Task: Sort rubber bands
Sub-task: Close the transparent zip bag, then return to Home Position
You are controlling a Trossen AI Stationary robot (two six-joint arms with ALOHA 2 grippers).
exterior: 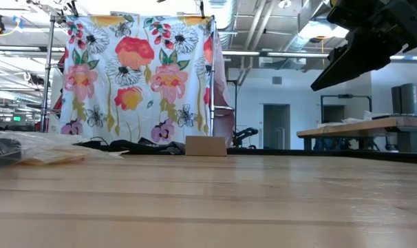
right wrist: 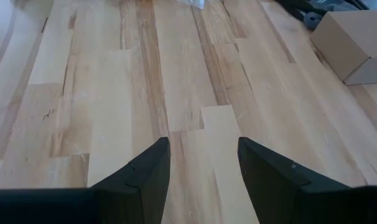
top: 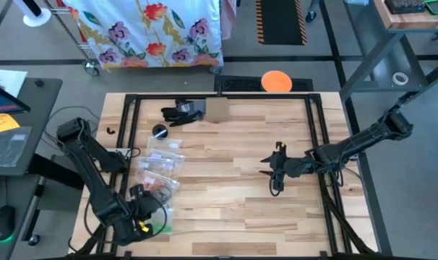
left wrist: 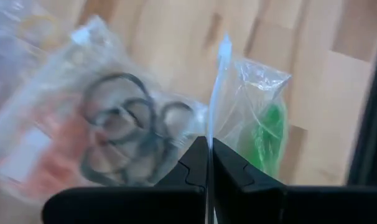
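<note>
The left gripper (left wrist: pixel 208 163) is sitting at the near left corner of the table (top: pixel 226 166), with its fingers fully closed. In the left wrist view the two fingers are pinching the thin edge of a clear bag (left wrist: pixel 254 118). This bag is holding green bands (left wrist: pixel 267 134). Just beside it another bag (left wrist: pixel 83 134) is lying flat, with black bands (left wrist: pixel 123 134) and some orange ones inside. In the high view more bags (top: pixel 160 165) are lying in a loose row on the left side of the table, going from the gripper toward the far edge.

The right gripper (right wrist: pixel 203 168) is hovering above the middle right part of the table. Its fingers are standing partly open and are holding nothing; only bare wood is showing between them. In the low view it is hanging high over the table, touching nothing.

Near the far edge a small cardboard box (top: pixel 217 110) is standing, and a black glove (top: pixel 181 112) is lying just to its left.
</note>
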